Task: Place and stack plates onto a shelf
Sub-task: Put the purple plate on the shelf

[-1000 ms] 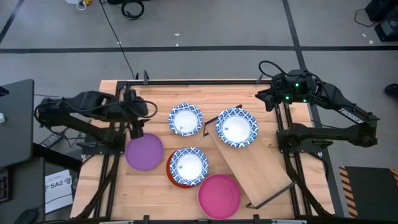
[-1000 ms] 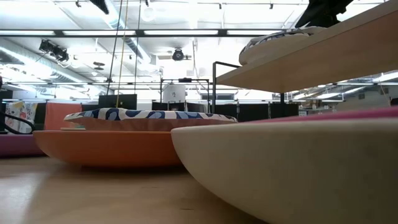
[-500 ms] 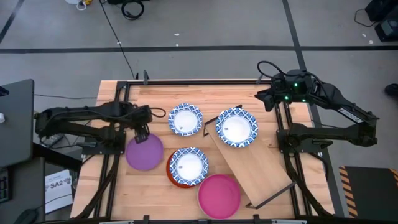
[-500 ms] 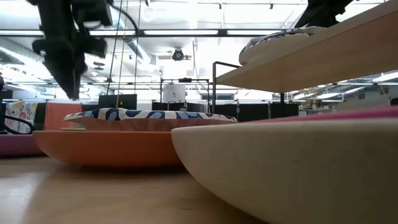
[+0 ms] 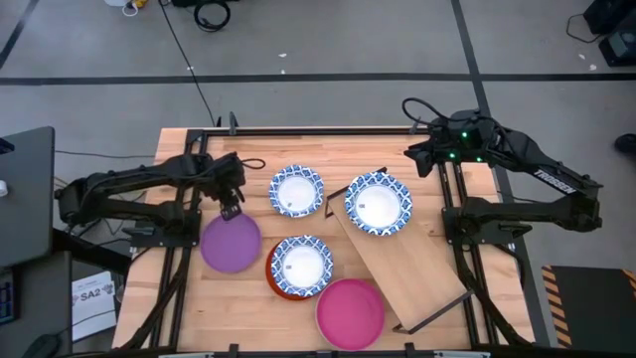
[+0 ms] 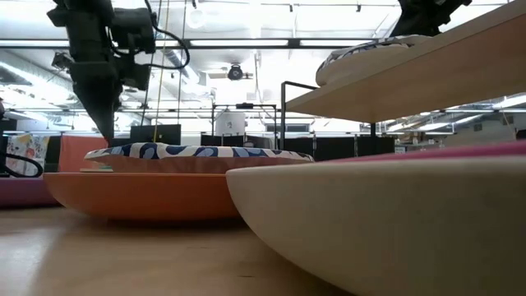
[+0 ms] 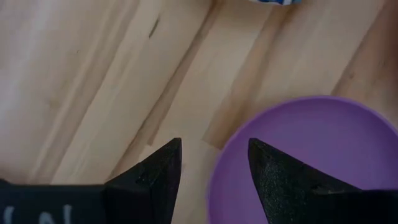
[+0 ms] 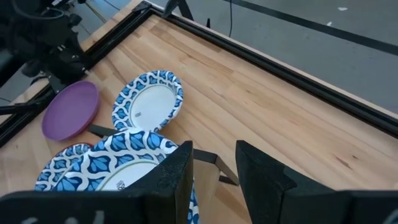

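Plates are the job, and the nearest one to the working tool is the purple plate [image 7: 305, 155], lying flat on the tabletop [image 7: 81, 74] right under the left gripper [image 7: 214, 163], whose fingers [image 7: 152, 177] stand spread with nothing between them, one over bare wood and the other over the plate's near rim. Judging by looks, the plate is light, stiff and smooth, probably plastic or melamine, so it is likely slippery; a pinch across the raised rim, one finger outside and one inside, seems the sound hold, since the flat centre offers nothing to grab (a shallow bite may let it tip). Just beyond the gripper sits a patterned plate [image 5: 296, 190] on the wood. Farther out, a second patterned plate [image 5: 301, 264] rests on the orange plate [image 5: 275, 279], the pink plate [image 5: 350, 312] lies beyond those, and a third patterned plate [image 5: 378, 203] already sits on the shelf [image 5: 417, 273], which stands askew on the table. The right gripper [image 8: 213, 163] waits raised at the far corner, looking down on the shelf plate, fingers partly apart and holding nothing. Readable writing: "SA2" on a sheet [image 5: 91, 293] beside the table; white lettering on the right arm [image 5: 555, 182] is too small to read.
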